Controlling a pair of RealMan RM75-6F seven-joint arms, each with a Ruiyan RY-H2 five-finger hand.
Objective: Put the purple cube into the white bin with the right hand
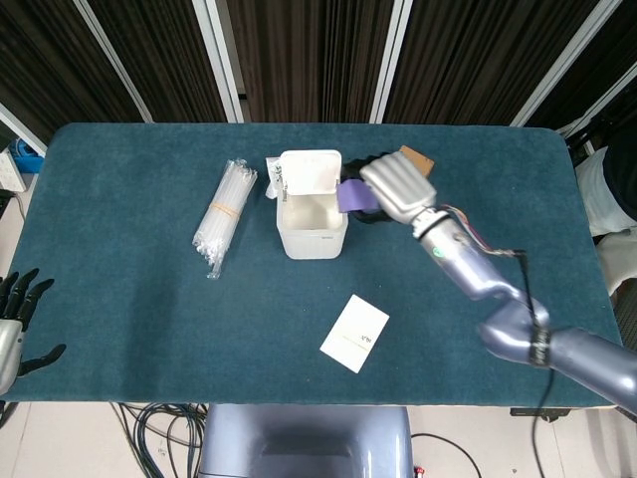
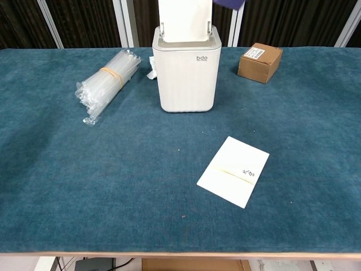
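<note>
My right hand (image 1: pixel 396 189) holds the purple cube (image 1: pixel 351 195) in the air, just to the right of the white bin (image 1: pixel 314 221) and about level with its rim in the head view. The bin stands with its lid (image 1: pixel 311 170) flipped up and its inside bare. In the chest view only a sliver of the purple cube (image 2: pixel 228 3) shows at the top edge, above and right of the white bin (image 2: pixel 186 70). My left hand (image 1: pixel 20 309) hangs off the table's left front corner, fingers spread, holding nothing.
A bundle of clear plastic tubes (image 1: pixel 225 213) lies left of the bin. A brown cardboard box (image 2: pixel 259 62) sits at the back right, partly hidden by my hand in the head view. A white card (image 1: pixel 354 333) lies near the front.
</note>
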